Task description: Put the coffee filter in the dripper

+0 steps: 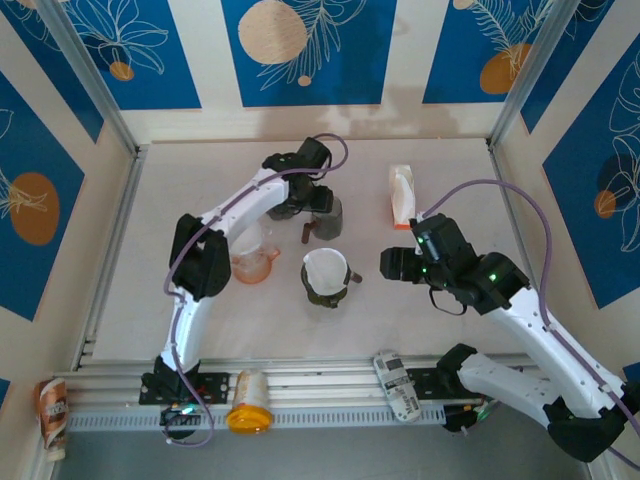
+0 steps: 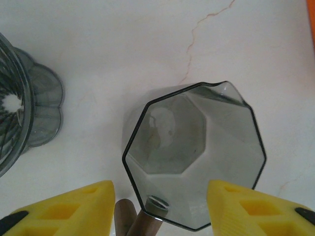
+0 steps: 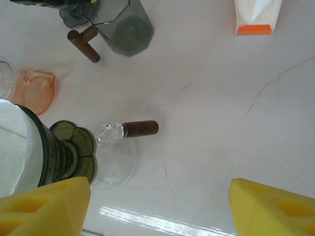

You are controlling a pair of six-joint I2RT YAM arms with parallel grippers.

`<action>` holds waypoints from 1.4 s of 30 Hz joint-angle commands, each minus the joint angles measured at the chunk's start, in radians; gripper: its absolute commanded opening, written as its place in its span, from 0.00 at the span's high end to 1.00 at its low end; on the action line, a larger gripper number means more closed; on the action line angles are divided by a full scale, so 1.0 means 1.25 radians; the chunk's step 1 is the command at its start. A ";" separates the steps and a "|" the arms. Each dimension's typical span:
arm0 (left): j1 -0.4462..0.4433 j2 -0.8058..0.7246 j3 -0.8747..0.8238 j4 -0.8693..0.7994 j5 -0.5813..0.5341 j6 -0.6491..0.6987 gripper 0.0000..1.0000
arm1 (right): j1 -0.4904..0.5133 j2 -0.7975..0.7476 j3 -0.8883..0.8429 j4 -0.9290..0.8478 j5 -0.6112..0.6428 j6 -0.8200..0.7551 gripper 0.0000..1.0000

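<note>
A white coffee filter [image 1: 325,267] [image 3: 15,147] sits inside a dark olive ribbed dripper [image 1: 326,290] [image 3: 69,155] at the table's middle. The dripper rests on a clear glass base with a wooden handle [image 3: 140,129]. Just right of it, my right gripper [image 1: 392,262] [image 3: 160,211] stands open over bare table, holding nothing. At the far centre, my left gripper [image 1: 308,200] [image 2: 162,211] hovers open above a smoky octagonal glass jug [image 1: 327,215] [image 2: 194,157] [image 3: 125,29], its yellow fingers [image 2: 74,211] either side of the jug's near rim. A second grey dripper [image 2: 24,123] stands left of the jug.
A white and orange pack of filters [image 1: 402,195] [image 3: 256,14] lies at the far right. An orange dripper [image 1: 255,265] [image 3: 34,91] stands left of centre under the left arm. A bottle [image 1: 247,400], a can [image 1: 397,385] and a cup [image 1: 50,415] lie along the near rail.
</note>
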 commanded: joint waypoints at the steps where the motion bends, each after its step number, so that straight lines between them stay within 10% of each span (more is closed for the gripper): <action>1: 0.010 0.034 0.032 -0.038 -0.016 0.010 0.50 | -0.012 -0.016 -0.015 0.003 -0.026 -0.014 0.25; 26: 0.015 0.043 0.081 -0.024 0.029 -0.023 1.00 | -0.049 -0.057 -0.070 -0.006 -0.072 0.001 0.26; 42: 0.045 0.010 0.139 -0.056 0.102 -0.053 1.00 | 0.042 -0.105 -0.318 0.184 -0.328 0.133 0.40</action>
